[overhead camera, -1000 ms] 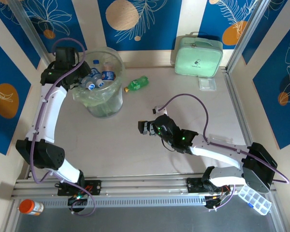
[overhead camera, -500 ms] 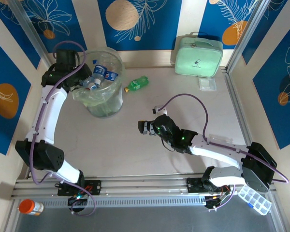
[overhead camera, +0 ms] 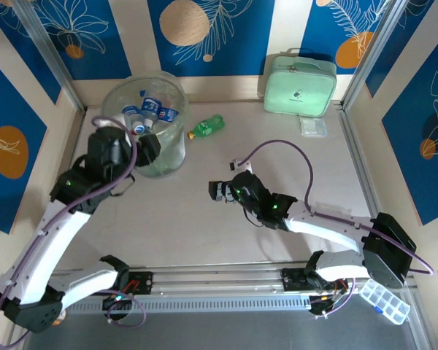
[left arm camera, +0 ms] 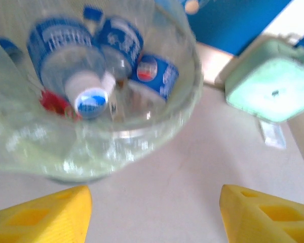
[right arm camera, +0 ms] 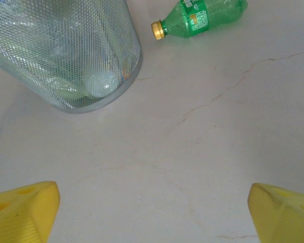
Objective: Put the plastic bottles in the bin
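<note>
From the table's near edge, the right arm stretches low and leftward, right fingers spread wide, empty. The left arm bends toward the bin, left fingers apart, empty. Blue-labelled bottles lie inside it; a green bottle lies on the table to its right.

The view is blurred. The bin occupies the upper left, with its green liner visible at the rim. Inside lie bottles with blue labels; one points a white cap toward the camera, and a red part sits beside it. A mint green case rests on the worktop at the right. The pincer fingers stand apart, with nothing between them.
</note>
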